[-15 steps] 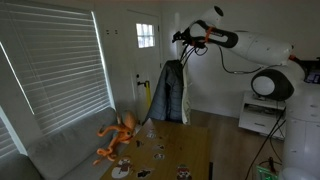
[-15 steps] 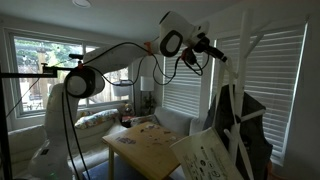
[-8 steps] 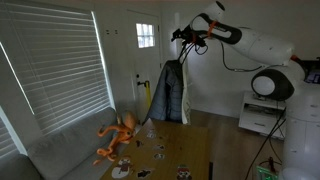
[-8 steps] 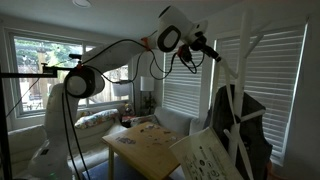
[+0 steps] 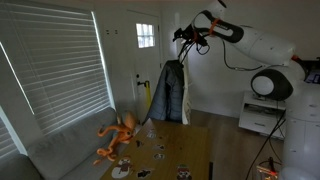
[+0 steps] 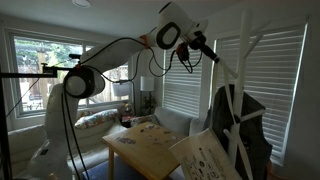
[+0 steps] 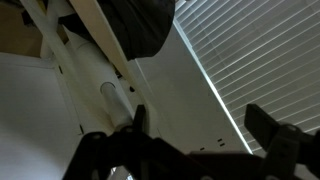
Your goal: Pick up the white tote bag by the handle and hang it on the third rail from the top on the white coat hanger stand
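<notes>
Hanging low on the stand, tote has its straps close by the open jaws

In an exterior view the tote [image 6: 210,155], white with dark print on its face, hangs low on the stand [image 6: 243,55]. It lies against the lower front of a dark jacket [image 6: 245,125] draped on the same stand. Which rail carries it cannot be told, but its long straps are visible. From this side the tote overlaps the table's [image 6: 150,150] near right corner.

The gripper [image 6: 207,48] is high up by the top of the stand, above the tote's body and close by its straps. In the wrist view the gripper [image 7: 200,125] has its two dark fingers [image 7: 268,125] wide apart. Only the wall and the blinds [image 7: 260,50] show between them, so it holds nothing. A white post of the stand [image 7: 85,65] runs just beside the left finger. Whether they touch cannot be told. The jacket [image 7: 140,20] fills the top of that view.

In an exterior view the gripper [image 5: 183,36] is above the jacket [image 5: 168,90], which hangs beyond the table's [image 5: 190,150] far edge. The arm [image 5: 255,45] reaches in from the right. Small items lie scattered along the table's near edge. An orange toy [image 5: 118,135] sits on the sofa [image 5: 60,150] off the table's left edge, under the window blinds [image 5: 55,65].
</notes>
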Robot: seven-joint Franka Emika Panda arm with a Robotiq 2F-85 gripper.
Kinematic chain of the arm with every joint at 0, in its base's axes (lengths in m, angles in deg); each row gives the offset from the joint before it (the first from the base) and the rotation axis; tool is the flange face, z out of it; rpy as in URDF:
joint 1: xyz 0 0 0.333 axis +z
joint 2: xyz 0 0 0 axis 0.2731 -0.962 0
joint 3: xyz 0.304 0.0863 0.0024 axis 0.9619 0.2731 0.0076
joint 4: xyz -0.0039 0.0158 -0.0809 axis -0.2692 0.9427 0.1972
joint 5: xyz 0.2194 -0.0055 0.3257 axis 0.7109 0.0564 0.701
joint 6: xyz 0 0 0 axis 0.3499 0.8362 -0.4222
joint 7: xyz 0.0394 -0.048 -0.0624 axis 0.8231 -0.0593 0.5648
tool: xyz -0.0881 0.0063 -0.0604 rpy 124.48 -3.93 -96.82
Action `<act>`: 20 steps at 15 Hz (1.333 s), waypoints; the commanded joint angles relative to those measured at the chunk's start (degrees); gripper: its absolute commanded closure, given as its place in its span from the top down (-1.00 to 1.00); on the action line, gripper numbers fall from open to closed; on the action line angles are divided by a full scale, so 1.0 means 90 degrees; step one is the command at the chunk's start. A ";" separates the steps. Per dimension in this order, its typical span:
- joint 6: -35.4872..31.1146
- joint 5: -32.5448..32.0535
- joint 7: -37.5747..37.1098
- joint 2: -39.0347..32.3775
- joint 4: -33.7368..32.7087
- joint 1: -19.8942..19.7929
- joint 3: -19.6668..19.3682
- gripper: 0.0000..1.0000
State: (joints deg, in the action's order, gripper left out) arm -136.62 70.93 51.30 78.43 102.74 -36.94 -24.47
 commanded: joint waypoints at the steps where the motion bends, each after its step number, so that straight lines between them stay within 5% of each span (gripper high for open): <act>1: 0.0399 0.0127 -0.0227 -0.0253 -0.0407 -0.0157 -0.0064 1.00; 13: 0.1015 0.0045 -0.0367 -0.0537 -0.0712 -0.0208 -0.0034 1.00; 20: 0.1098 -0.0395 -0.0229 -0.0022 -0.0123 0.0001 -0.0066 1.00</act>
State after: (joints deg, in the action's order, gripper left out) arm -127.41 69.83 48.88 75.37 99.18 -37.80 -24.67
